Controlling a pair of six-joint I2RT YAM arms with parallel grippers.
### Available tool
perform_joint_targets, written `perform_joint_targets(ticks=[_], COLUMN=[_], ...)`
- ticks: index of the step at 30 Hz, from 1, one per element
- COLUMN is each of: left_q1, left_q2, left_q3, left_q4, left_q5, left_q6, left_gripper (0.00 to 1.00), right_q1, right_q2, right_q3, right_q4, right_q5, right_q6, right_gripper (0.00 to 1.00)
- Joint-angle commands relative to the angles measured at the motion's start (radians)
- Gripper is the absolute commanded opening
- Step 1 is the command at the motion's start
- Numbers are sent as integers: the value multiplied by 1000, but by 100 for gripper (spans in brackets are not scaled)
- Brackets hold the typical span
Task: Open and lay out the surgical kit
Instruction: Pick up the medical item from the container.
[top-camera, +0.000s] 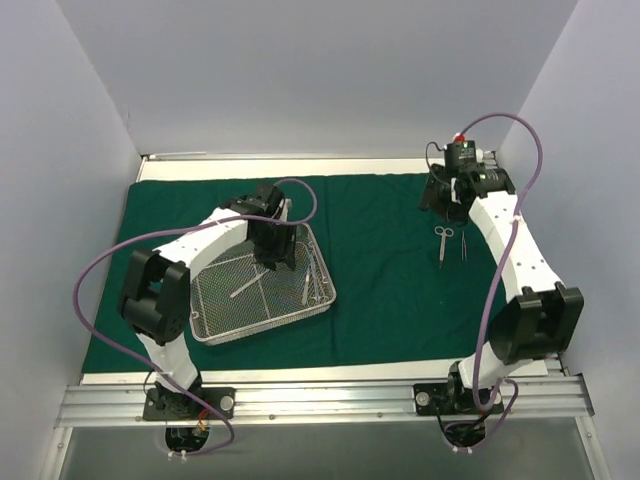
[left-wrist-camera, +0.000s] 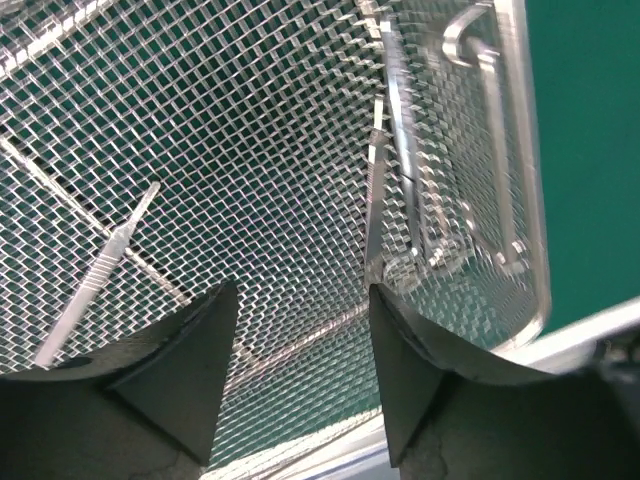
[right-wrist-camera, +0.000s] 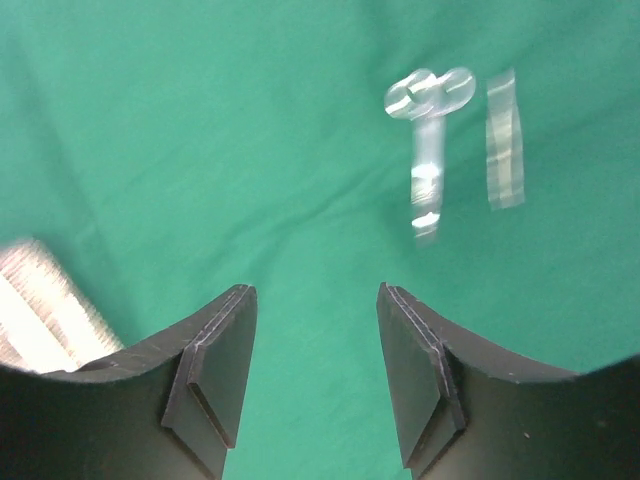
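The dark green cloth (top-camera: 385, 300) lies spread flat over the table. On its left part sits the silver wire-mesh tray (top-camera: 270, 322). My left gripper (top-camera: 275, 252) hovers well above the tray (left-wrist-camera: 250, 150), open, with only mesh between its fingers. One slim instrument (left-wrist-camera: 100, 280) lies to its left, and several more instruments (left-wrist-camera: 400, 160) lie along the right wall. My right gripper (right-wrist-camera: 315, 300) stands open over bare cloth (right-wrist-camera: 200, 150). Just beyond it lie silver scissors (right-wrist-camera: 430, 150) and a slim instrument (right-wrist-camera: 503, 140), which the top view shows as scissors (top-camera: 444, 242) beside the instrument (top-camera: 463, 243).
White table margin (top-camera: 300, 165) runs behind the cloth, and grey walls close in on three sides. A corner of the wire-mesh tray shows at the lower left of the right wrist view. A purple cable (top-camera: 100, 290) loops beside the left arm.
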Motion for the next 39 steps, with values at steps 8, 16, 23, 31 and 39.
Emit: perform_joint_targets(ticks=[8,16,23,31,39], left_q1=[-167,-201,-205,-217,-227], left_q2=[78,193,144,64,58], left_q3=[-2,32,-40,-57,-71], left_q4=[94,86,144,141,135], left_q5=[-289,-312,-310,-301,-286], left_q6=[-320,-417,-473,-477,-474], left_gripper=[66,67,65,65,66], right_q1=[15,15,21,26,32], right_q2=[-172,-234,-265,-279,-274], right_q3=[-185,-185,-226,-238,-247], right_q4=[-38,-34,-31,-24,-15], right_q5=[-189,-209,-221,-226,-232], right_q6=[66,81,75,73,70], right_gripper=[52,52,51,51,51])
